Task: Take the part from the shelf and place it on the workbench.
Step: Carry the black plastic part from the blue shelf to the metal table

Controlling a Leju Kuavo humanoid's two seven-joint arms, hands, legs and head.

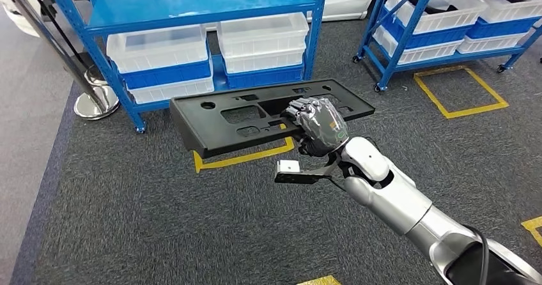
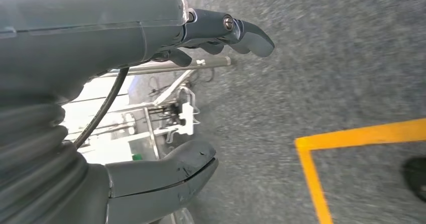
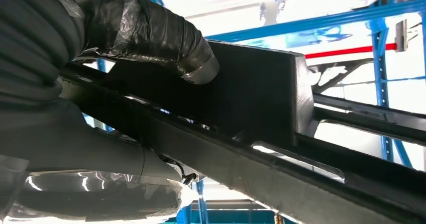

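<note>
Gripping black part (image 1: 255,115), right hand (image 1: 318,126)

The right hand (image 1: 317,126) covers the middle of the part (image 1: 211,122), so its fingertips are hidden beneath. The shelf (image 1: 192,7) is cut by the top edge. The carpet (image 2: 321,83) in the left wrist view is motion-blurred

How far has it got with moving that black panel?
Pickup looks done: the right hand grips the long black plastic panel, carried level above the carpet in front of the blue shelves. The left hand hangs with fingers apart, holding nothing. Left: reaching the workbench, which I can't see, and setting the panel down.
</note>
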